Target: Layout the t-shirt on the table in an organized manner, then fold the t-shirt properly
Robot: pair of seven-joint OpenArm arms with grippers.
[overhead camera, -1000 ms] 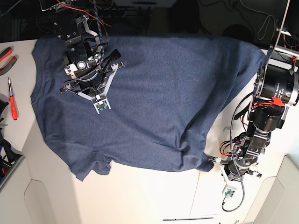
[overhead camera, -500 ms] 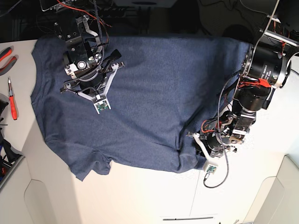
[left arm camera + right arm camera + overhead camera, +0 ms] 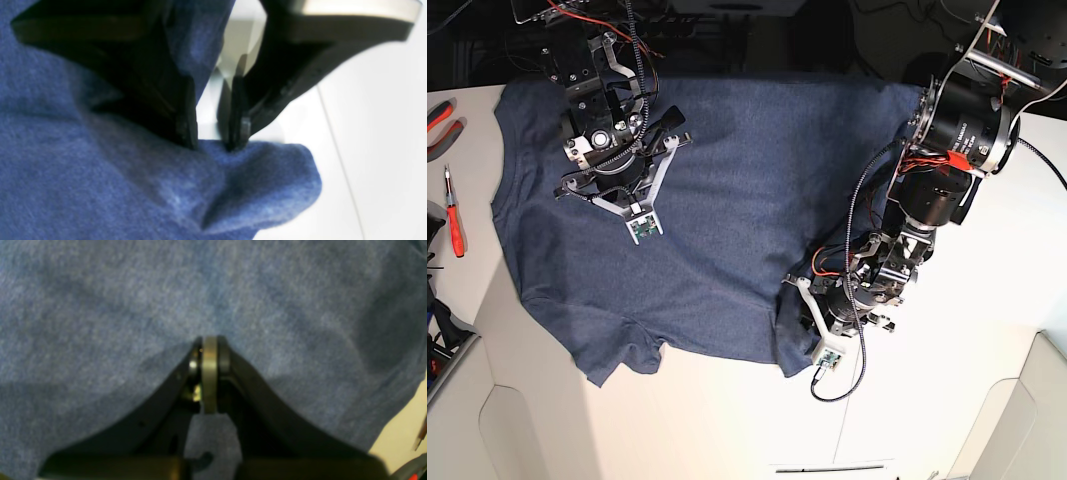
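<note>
T-shirt: I see the t-shirt [image 3: 727, 210] spread over the far half of the table [image 3: 727, 420], one hem corner bunched near the middle
Left gripper: my left gripper [image 3: 213, 141] has both tips on that bunched blue fold, jaws a narrow gap apart; I can't tell whether cloth is pinched
Right gripper: my right gripper [image 3: 209, 343] hovers above the shirt by the far left corner, jaws closed together, nothing visibly between them
Table edge: red-handled tools [image 3: 452, 215] lie at the left edge
</note>
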